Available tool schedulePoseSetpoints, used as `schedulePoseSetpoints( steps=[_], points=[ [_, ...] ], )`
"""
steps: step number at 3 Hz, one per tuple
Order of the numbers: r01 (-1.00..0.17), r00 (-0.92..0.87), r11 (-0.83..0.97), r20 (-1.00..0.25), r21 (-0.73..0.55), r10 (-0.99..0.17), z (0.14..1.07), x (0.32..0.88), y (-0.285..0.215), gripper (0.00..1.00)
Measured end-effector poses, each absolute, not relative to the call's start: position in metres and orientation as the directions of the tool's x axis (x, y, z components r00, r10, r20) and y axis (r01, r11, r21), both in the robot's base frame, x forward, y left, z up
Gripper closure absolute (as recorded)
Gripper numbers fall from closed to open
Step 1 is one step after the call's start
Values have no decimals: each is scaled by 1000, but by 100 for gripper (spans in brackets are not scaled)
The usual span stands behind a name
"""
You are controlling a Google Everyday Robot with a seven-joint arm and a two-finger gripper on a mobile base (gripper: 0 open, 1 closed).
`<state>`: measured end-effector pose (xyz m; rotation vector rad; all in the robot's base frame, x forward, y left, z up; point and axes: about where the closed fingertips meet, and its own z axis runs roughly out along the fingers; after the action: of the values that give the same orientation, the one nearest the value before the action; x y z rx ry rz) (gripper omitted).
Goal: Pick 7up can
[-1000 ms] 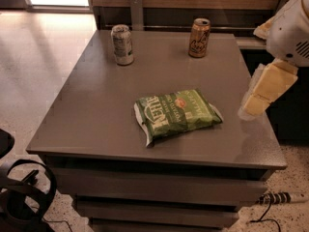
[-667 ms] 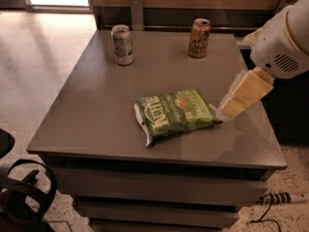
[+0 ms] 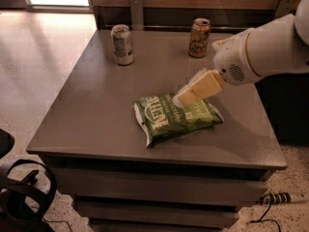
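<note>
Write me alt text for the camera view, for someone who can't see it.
The robot's gripper hangs over the green chip bag in the middle of a gray table. The 7up can stands upright at the back left, untouched; a golden-orange can stands back right.

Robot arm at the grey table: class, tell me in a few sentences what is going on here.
The robot's arm reaches in from the right, and its gripper is over the upper edge of the green Kettle chips bag in the middle of the grey table. The 7up can stands upright at the back left, untouched and well away from the gripper. A golden-orange can stands further right along the back.
</note>
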<state>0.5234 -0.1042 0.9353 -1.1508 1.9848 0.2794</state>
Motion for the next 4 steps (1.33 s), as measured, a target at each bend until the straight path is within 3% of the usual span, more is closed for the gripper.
schedulePoseSetpoints(
  steps=[2,4],
  points=[
    [-755,-155,640,-908,-146,-390,931,600,-55,0],
    [-756,-151,639,-913,-141,-379,921,641,-41,0]
  ],
)
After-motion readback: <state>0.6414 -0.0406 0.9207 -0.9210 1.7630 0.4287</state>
